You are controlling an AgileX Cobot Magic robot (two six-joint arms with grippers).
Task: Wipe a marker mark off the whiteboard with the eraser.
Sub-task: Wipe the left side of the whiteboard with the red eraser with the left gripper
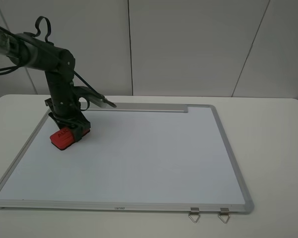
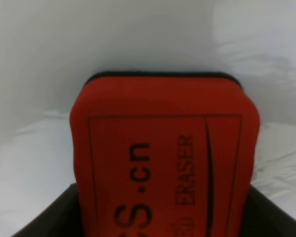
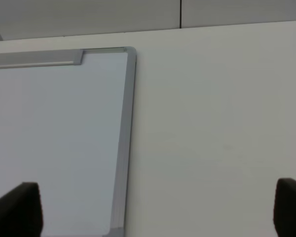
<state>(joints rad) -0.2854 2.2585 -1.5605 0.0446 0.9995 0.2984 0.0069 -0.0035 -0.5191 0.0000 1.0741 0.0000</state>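
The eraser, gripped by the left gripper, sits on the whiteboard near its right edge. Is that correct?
Not quite. The exterior high view shows the eraser near the left edge of the whiteboard, not the right. It is indeed gripped by the left gripper and sits on the board.

My high camera looks down across the whiteboard (image 1: 149, 153) toward the wall (image 1: 188, 44), my left wrist view sits close on the eraser (image 2: 163, 148), my right wrist view, farther back, shares the board's far right corner.

White table (image 1: 270, 144), the whiteboard (image 1: 139, 158) flat on it.
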